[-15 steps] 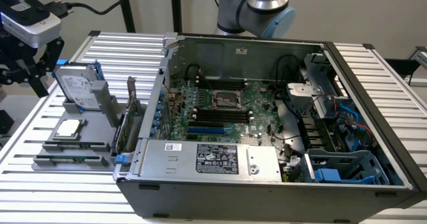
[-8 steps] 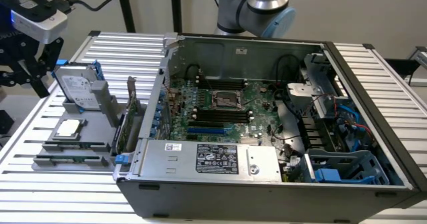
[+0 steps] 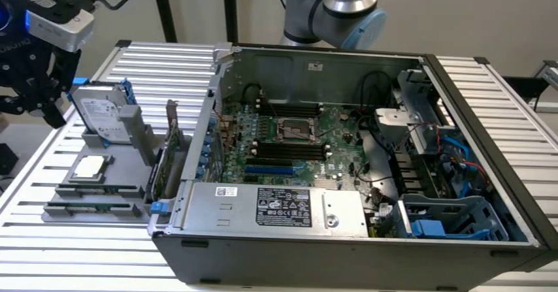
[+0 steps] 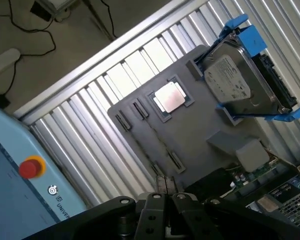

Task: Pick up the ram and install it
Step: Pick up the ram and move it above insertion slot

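I see my claw (image 4: 165,187) pinched fully shut, gripping nothing, hanging above the grey tray (image 4: 200,125) where the ram (image 3: 96,189) lies.

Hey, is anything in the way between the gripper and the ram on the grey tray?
Nothing visible blocks it. The shut gripper hangs in the air away from the upright hard drive. The ram lies at the grey tray's end below the gripper, open from above, with nothing between.
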Motion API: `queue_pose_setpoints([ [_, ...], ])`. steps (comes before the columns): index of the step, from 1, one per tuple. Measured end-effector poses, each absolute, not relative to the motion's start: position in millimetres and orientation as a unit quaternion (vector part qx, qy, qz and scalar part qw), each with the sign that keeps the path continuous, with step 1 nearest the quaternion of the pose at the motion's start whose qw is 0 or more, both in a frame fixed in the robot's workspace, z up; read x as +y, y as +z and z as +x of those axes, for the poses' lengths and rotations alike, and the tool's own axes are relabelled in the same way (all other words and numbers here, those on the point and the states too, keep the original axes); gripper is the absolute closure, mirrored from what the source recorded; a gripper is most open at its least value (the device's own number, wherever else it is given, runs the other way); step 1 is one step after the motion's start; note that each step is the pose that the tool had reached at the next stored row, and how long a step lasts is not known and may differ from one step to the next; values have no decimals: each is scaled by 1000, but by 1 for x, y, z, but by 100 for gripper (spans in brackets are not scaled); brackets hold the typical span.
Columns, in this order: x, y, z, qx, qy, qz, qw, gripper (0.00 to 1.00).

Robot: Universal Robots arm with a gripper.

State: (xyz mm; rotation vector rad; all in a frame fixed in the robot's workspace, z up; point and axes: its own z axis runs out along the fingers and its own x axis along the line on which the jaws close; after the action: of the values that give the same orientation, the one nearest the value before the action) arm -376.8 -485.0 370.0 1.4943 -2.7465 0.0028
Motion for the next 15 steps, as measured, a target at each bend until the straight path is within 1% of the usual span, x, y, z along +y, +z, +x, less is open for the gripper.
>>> queue_pose_setpoints([
  [15, -485, 367, -377, -805, 2, 593, 7, 89],
])
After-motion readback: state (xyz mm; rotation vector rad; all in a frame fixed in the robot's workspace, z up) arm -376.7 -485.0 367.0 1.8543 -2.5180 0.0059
